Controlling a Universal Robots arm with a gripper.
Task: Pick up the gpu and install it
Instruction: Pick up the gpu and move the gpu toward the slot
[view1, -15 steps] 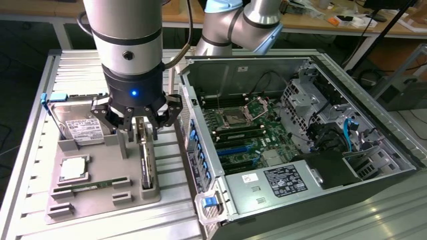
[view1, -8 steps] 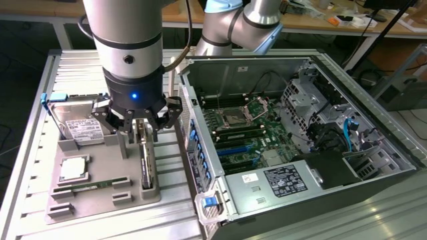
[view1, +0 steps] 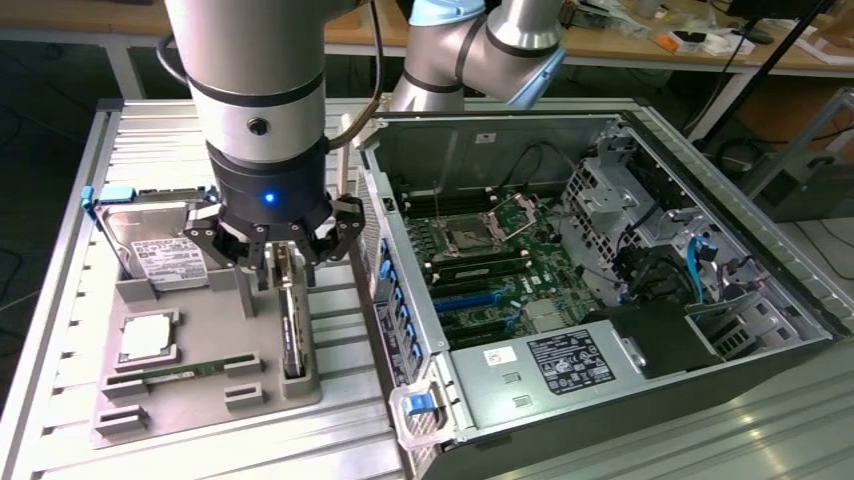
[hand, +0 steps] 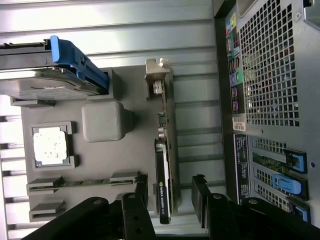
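A ribbed metal table carries a grey parts tray and, toward the exterior view's right, one open computer case. Cluttered wooden workbenches stand behind. The tray holds one hard drive, one processor chip, one memory stick and one gpu, which stands on edge in its slot. The single arm's gripper hangs low over the gpu. Its fingers are spread wide, one on each side of the card, not pinching it.
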